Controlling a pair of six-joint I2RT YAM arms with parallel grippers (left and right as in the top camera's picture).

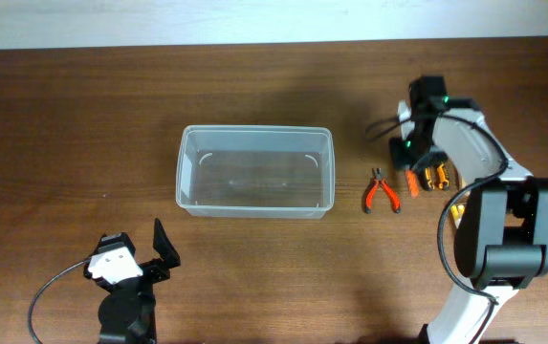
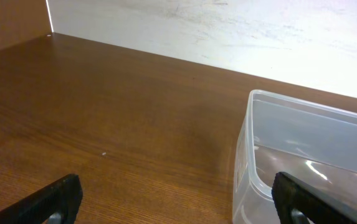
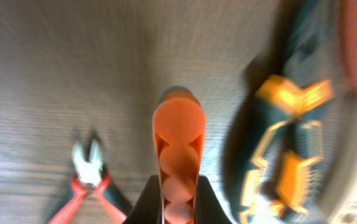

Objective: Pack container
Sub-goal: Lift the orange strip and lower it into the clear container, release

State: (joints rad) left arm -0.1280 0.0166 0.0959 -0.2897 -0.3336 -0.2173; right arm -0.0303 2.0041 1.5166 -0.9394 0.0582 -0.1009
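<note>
The container (image 1: 254, 131) is a large clear plastic bin, empty, at the table's middle; its near corner shows in the left wrist view (image 2: 271, 102). My left gripper (image 1: 159, 253) is open and empty at the front left, short of the bin; its fingers (image 2: 178, 205) frame bare table and the bin's corner. My right gripper (image 1: 417, 153) is at the right, over the tools. In the right wrist view it (image 3: 178, 196) is shut on an orange tool handle (image 3: 178, 134), just above the table. That handle also shows in the overhead view (image 1: 411, 180).
Red-handled pliers (image 1: 382, 191) lie right of the bin and left of the held handle (image 3: 90, 180). A black and orange tool (image 1: 434, 175) lies to its right (image 3: 284, 155). A yellow item (image 1: 457, 208) peeks out by the right arm.
</note>
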